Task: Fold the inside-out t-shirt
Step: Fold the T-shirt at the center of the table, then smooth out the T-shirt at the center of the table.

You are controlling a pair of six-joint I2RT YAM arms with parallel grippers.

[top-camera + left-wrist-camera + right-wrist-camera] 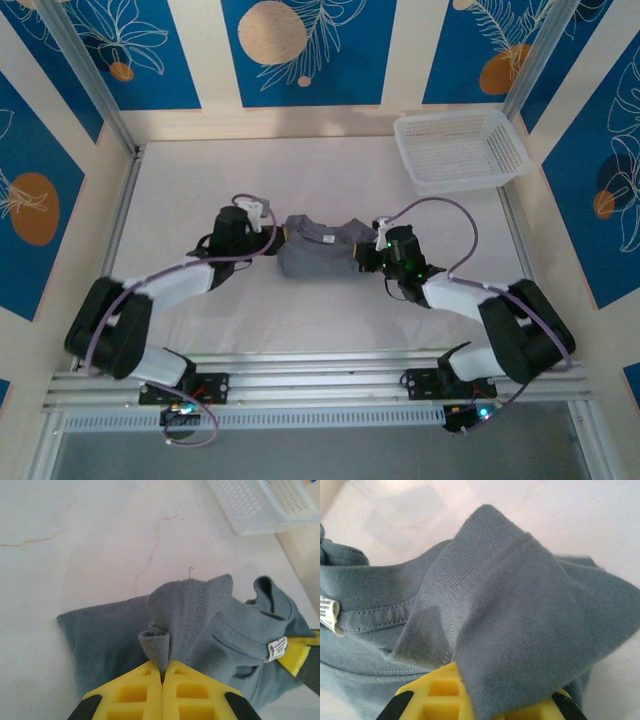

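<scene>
The dark grey inside-out t-shirt [318, 250] is folded into a compact rectangle, its upper part held up by both my grippers over the middle of the table, between the two arms. My left gripper [278, 237] is at its left edge; in the left wrist view its yellow fingers [135, 692] are shut on a pinched fold of the t-shirt [190, 615]. My right gripper [366, 253] is at the t-shirt's right edge. In the right wrist view a flap of the t-shirt [520, 620] drapes over its yellow fingers [432, 692], hiding the jaw gap. A white label [276, 649] shows on the collar.
A white mesh basket [460, 150] stands at the back right of the white table [200, 180]. Metal frame rails run along the table's left side and near edge.
</scene>
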